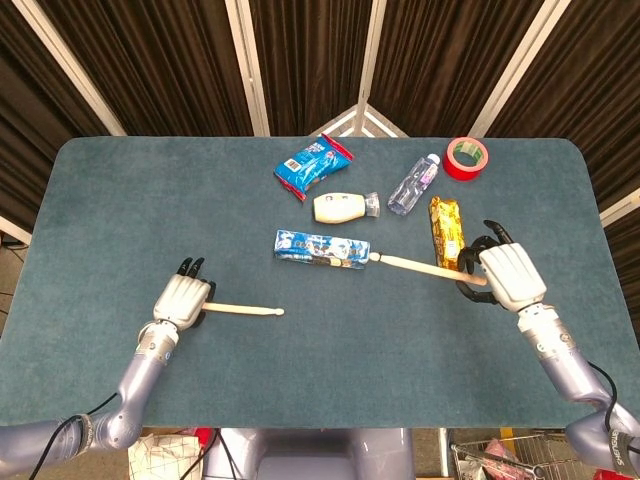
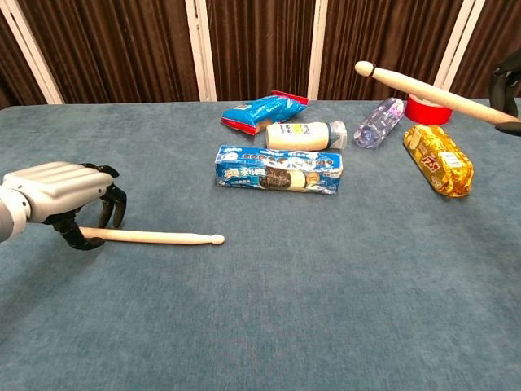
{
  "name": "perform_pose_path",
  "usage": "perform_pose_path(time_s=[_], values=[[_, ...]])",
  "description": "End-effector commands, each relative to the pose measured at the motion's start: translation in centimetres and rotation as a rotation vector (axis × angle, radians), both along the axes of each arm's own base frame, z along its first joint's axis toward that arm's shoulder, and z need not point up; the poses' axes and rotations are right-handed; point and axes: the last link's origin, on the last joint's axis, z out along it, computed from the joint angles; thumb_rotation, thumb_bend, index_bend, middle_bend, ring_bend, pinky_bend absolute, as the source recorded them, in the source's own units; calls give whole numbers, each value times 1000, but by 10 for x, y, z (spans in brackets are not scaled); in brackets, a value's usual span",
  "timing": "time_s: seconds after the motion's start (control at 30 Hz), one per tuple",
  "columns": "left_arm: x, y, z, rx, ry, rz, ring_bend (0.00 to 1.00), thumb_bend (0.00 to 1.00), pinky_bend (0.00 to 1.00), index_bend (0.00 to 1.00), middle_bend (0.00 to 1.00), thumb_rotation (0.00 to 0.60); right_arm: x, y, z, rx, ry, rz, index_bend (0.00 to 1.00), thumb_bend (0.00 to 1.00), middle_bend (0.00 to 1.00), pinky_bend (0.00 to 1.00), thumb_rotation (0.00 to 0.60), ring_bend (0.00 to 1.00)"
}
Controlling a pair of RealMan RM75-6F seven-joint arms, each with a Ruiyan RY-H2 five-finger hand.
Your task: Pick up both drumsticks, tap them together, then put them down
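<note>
At lower left, the left hand (image 2: 57,191) arches, fingers curled unclosed, over the butt of the left drumstick (image 2: 155,237), lying crosswise pointing right; the right hand (image 1: 510,275) grips the raised drumstick (image 2: 427,93)

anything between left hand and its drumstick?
Nothing visible. The left hand is already over the butt end of the drumstick on the table, fingers curled around it; whether they grip it yet is unclear.
</note>
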Motion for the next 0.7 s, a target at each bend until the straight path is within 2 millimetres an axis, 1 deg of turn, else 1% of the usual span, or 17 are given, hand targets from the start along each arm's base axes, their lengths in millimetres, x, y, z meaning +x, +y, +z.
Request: perform_pose_path(time_s=[0.03,0.5,0.7], values=[[1,-1,-3,-10,8,-4,36,458,0,470,474,600,0,0,0,-1,1,1,751,440,612,97,600,355],[4,-4,-2,-21,20,-2,64,466,0,528,533,600,-4,0,0,-7,2,-3,751,440,613,97,600,357],[3,-5,-2,-25,39,6,64,467,0,534,538,600,-4,0,0,-11,2,-2,751,441,615,97,600,357]])
